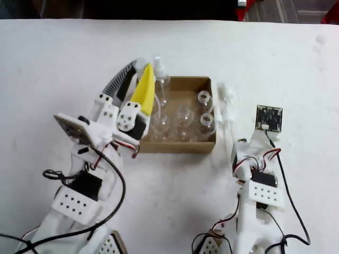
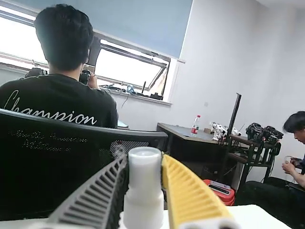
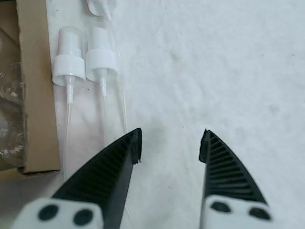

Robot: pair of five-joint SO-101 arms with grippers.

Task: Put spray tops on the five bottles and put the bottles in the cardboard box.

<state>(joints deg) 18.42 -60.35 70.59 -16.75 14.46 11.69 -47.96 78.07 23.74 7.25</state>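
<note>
The left gripper (image 2: pixel 145 161) clenches a top (image 2: pixel 143 191) between its grey and yellow fingers, beside a bottle (image 1: pixel 160 83) at the far left corner of the box (image 1: pixel 177 146). A crooked top could jam, or tip the bottle. The right gripper (image 3: pixel 170 143) hangs agape over the table (image 3: pixel 214 71) near loose tops (image 3: pixel 69 62). It could knock them while reaching.
</note>
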